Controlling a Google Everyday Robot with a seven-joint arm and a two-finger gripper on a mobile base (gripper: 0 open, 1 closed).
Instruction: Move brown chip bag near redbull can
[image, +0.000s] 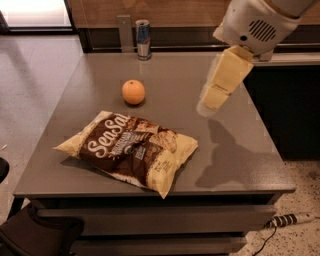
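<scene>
Gripper (214, 98) over table (240, 150) right side, I can't tell its opening; brown chip bag (132, 150) front, redbull can (143, 39) far back.

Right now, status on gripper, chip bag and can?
Gripper over table, right side, off the bag. Brown chip bag front, redbull can back edge. Orange sits between them.
</scene>
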